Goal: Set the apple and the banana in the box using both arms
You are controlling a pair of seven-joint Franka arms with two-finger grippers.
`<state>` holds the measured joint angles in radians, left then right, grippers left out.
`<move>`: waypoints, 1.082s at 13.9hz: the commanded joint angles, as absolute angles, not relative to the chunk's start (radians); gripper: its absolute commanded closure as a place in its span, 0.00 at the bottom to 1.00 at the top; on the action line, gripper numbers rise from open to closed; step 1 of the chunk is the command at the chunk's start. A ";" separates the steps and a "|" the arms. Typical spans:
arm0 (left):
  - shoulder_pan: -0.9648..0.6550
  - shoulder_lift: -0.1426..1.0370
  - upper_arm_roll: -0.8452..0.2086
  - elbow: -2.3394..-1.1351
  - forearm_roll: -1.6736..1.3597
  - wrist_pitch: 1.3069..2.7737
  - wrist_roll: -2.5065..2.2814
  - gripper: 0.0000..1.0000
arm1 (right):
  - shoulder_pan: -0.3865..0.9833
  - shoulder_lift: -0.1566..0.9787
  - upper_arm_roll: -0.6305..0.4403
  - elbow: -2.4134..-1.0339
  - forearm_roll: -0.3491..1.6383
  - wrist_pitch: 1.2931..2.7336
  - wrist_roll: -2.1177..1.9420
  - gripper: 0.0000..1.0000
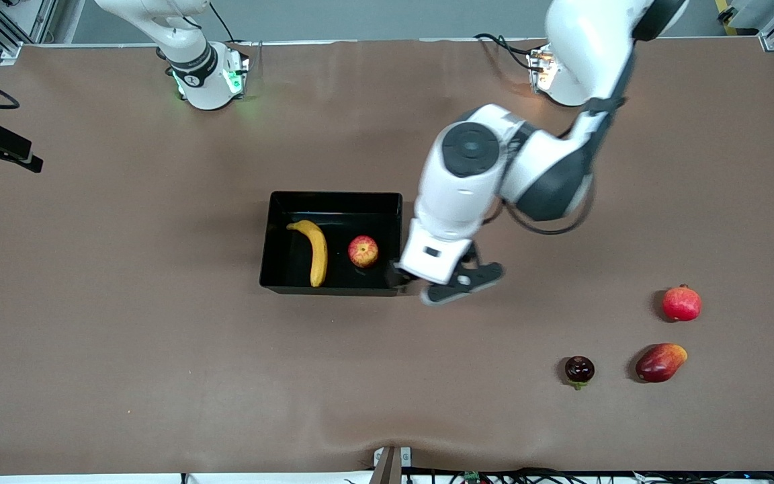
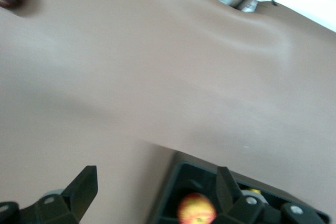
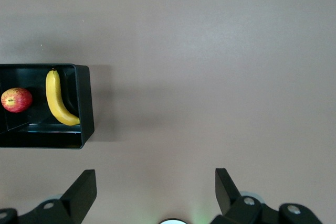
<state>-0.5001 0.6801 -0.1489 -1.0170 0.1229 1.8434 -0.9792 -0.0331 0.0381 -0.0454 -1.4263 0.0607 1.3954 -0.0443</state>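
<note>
Already we see the banana (image 1: 314, 251) and the apple (image 1: 363, 251) lying side by side in the box (image 1: 333, 199), so we judge the placing done. Our left gripper (image 1: 453, 282) hangs over the box's edge toward the left arm's end, fingers spread and empty; our right gripper (image 3: 155, 190) waits near its base, fingers spread too, and what remains, we judge, is only to lift the left arm clear.

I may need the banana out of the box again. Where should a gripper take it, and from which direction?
Grip the banana across its thick middle, coming straight down from above. It lies flat in the box, apart from the apple, with the walls blocking any sideways approach.
</note>
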 commanded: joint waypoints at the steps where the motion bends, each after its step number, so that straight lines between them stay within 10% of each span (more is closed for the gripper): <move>1: -0.439 0.595 -0.149 -1.057 0.107 1.705 -0.843 0.00 | -0.034 0.037 -0.048 -1.414 0.066 1.381 -0.038 0.00; 15: -0.189 0.374 -0.149 -1.061 0.224 1.362 -0.505 0.00 | -0.008 0.035 -0.046 -1.416 0.028 1.341 -0.034 0.00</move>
